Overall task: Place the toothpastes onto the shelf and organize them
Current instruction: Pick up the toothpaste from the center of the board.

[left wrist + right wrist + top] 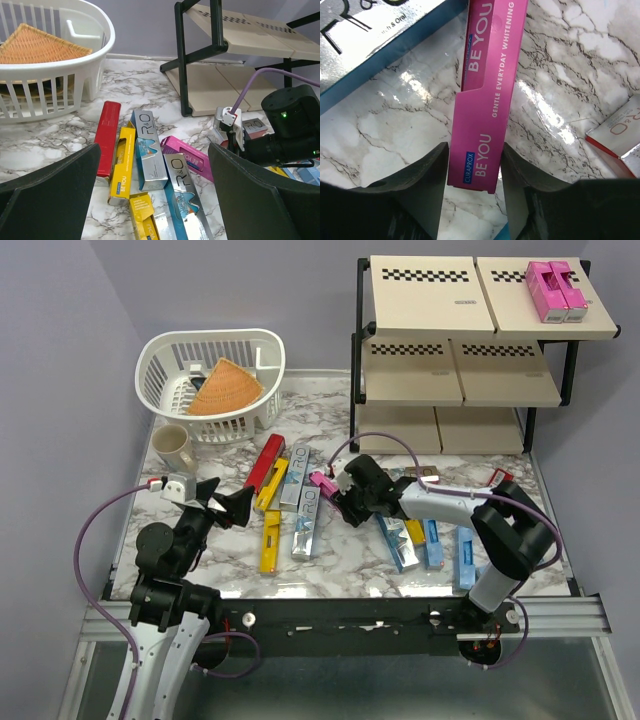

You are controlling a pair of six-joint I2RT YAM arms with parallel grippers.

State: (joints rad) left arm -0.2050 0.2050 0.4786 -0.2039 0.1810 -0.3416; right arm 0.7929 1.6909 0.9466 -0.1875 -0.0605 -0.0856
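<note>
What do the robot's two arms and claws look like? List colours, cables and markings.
Both arms have black joints and white links: the left arm, the right arm. A purple cable loops along each. The left claw and right claw have broad matte-black fingers. Right wrist shows a green light.

We see two arms of one build: the left arm [165,545] and the right arm [440,502] pair white shells with chunky black joints, and each trails a looping purple cable [245,89]. Each wrist carries a small white box [178,487] with a red plug. The left tool [228,505] and right tool [472,165] end in broad matte-black fingers [50,195].
</note>
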